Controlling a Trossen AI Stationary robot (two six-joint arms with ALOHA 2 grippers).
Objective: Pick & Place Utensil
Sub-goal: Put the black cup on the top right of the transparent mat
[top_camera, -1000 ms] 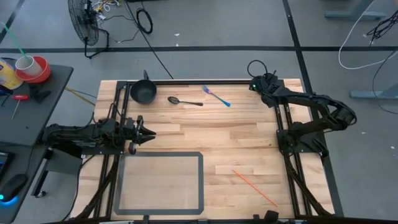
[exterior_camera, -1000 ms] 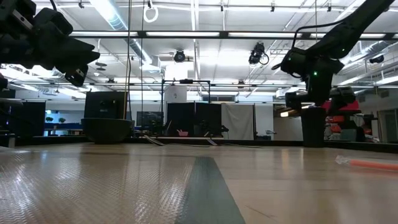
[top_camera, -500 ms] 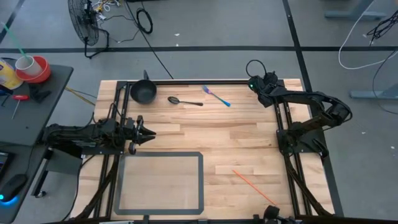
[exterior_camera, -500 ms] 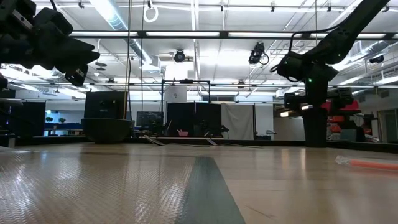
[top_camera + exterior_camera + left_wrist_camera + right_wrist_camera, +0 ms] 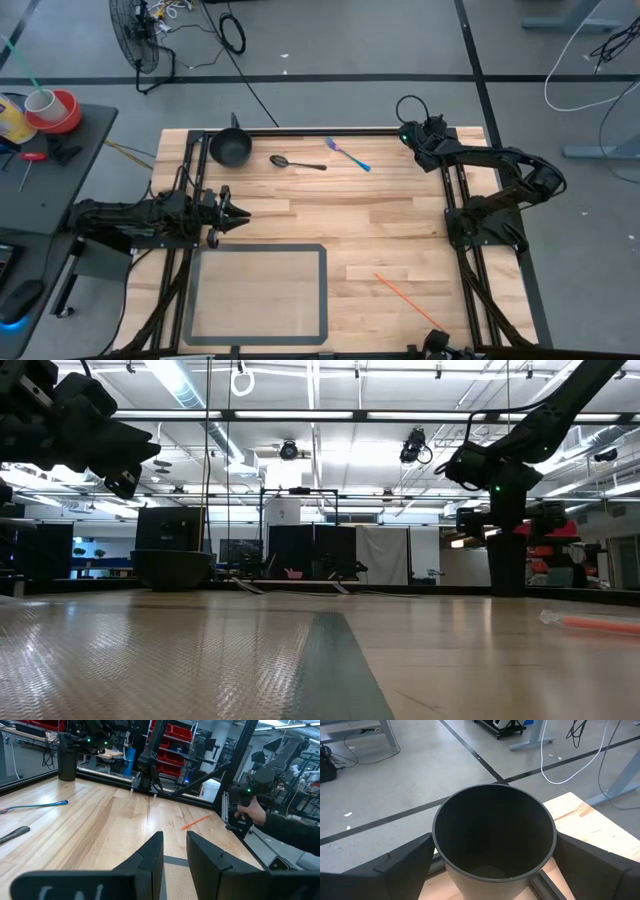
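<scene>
Right arm [image 5: 500, 165] shifted; one spoon [image 5: 296, 162], one fork [image 5: 347, 154].

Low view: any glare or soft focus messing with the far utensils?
Low view: bright ceiling strip lights backlight the scene, so the bowl reads as a silhouette; the near tabletop is soft; the orange stick is blurred. High view: evenly lit, spoon and fork crisp.

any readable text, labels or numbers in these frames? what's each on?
None readable.
Left gripper: pale marks on the housing at the left wrist view's edge, cropped, unreadable.
Yellow container on the side table: print too small to read.
Red bins behind the table: no legible label.
Cup, spoon, fork, pan: no markings seen.
</scene>
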